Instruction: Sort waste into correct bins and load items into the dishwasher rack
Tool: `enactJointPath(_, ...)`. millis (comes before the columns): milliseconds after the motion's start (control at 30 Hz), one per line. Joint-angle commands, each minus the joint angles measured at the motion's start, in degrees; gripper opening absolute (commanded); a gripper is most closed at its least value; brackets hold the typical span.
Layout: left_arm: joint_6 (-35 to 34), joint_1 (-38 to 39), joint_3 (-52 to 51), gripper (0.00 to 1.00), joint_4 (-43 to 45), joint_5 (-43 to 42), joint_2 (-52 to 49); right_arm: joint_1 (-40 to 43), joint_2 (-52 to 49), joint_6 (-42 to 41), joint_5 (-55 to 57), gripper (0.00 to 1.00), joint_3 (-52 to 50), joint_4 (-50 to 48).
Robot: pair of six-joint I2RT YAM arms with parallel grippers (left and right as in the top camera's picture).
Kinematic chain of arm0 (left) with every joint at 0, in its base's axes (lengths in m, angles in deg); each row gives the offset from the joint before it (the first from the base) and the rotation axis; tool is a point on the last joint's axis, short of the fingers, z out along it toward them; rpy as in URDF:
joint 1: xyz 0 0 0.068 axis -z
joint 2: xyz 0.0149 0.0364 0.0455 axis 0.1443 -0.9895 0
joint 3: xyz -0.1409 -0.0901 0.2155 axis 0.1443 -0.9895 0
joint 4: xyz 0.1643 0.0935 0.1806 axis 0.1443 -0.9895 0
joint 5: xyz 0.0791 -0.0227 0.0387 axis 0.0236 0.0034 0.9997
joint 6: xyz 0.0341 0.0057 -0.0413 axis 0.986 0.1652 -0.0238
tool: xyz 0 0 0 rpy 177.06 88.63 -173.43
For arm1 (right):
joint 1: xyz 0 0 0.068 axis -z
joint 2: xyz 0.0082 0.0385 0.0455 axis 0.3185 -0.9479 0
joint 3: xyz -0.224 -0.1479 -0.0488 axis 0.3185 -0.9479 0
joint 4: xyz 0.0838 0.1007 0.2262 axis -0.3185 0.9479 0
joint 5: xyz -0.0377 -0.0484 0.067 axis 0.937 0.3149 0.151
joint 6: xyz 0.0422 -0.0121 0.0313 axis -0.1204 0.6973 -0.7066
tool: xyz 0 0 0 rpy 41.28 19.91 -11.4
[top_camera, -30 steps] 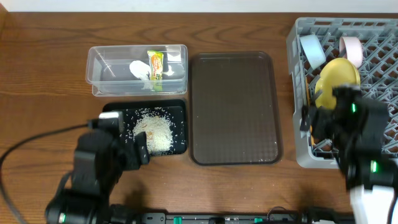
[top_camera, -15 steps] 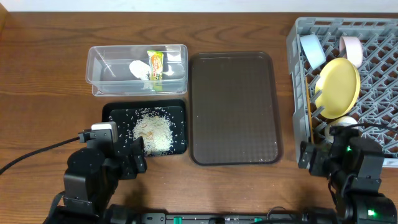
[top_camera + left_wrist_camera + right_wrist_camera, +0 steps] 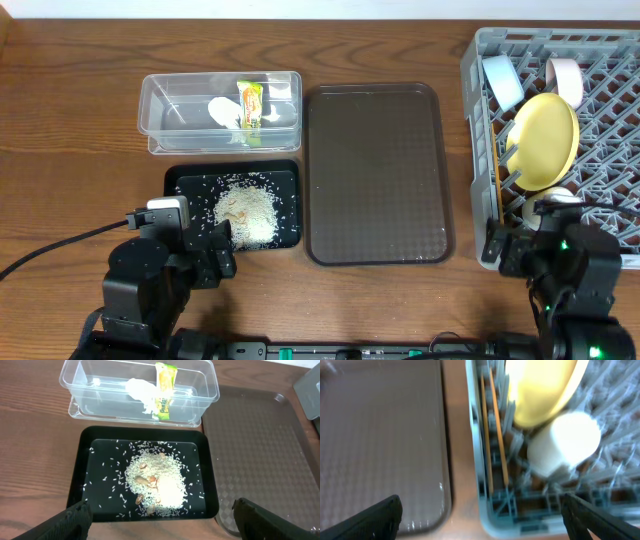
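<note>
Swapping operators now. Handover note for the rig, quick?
Left gripper open, empty, at the near edge of the black tray. Right gripper open, empty, at the near corner of the rack.
Wrapper and tissue in the clear tub; rice in the black tray.
Yellow plate, blue bowl, white bowl, cup, chopsticks all in the rack.
Done: loading, and sorting the wrapper and tissue. Left: the rice and scraps in the black tray.

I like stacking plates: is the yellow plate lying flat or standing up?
Standing up, tilted. The yellow plate shows as an oval, on edge in the dishwasher rack.
</note>
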Motion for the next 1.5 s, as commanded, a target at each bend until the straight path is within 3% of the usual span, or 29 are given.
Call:
enactJointPath(0, 0.6, -0.1, -0.5, 0.92, 0.0, -0.2, 0.1, -0.5, 5.4, 1.5, -1.6, 0.99, -4.4, -5.7)
enactJointPath(267, 0.6, -0.1, -0.5, 0.92, 0.0, -0.2, 0.1, -4.8, 24.0, 1.6, -5.2, 0.99, -23.9, -31.1)
enactJointPath(567, 0.6, -0.1, -0.5, 0.92, 0.0, -0.2, 0.1, -6.3, 30.0, 1.5, -5.0, 0.99, -35.9, -44.7)
enactJointPath(1467, 0.6, -0.1, -0.5, 0.93, 0.0, -0.2, 0.1, -6.3, 29.9, 1.5, -1.5, 0.99, -38.4, -43.6)
